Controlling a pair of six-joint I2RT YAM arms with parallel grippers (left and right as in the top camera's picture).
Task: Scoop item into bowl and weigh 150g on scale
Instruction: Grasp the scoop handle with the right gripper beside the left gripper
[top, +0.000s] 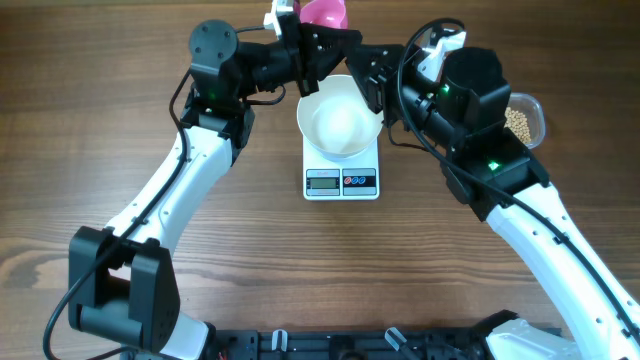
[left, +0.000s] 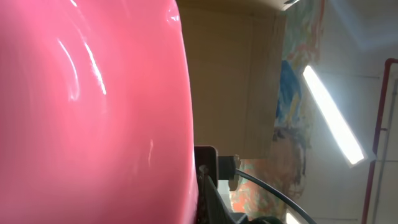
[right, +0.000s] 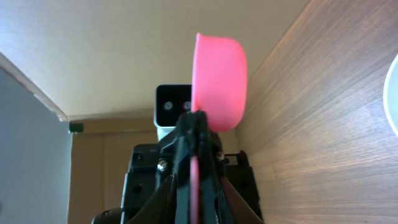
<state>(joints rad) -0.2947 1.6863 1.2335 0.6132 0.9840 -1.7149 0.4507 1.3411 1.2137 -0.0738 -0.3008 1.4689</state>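
A pink scoop (top: 324, 12) hangs above the table's far edge, behind the white bowl (top: 340, 125), which is empty and sits on the scale (top: 341, 182). My left gripper (top: 303, 45) is shut on the scoop; its pink cup (left: 93, 112) fills most of the left wrist view. My right gripper (right: 196, 186) comes in from the right with its fingers close on either side of the thin pink handle, below the cup (right: 217, 74). The beans (top: 517, 121) lie in a clear container at the right, partly hidden by the right arm.
Both arms cross over the far half of the table, meeting just behind the bowl. The scale's display and buttons (top: 341, 182) face the near edge. The clear container (top: 532, 105) stands close to the right arm's wrist. Bare wood lies on both sides of the scale.
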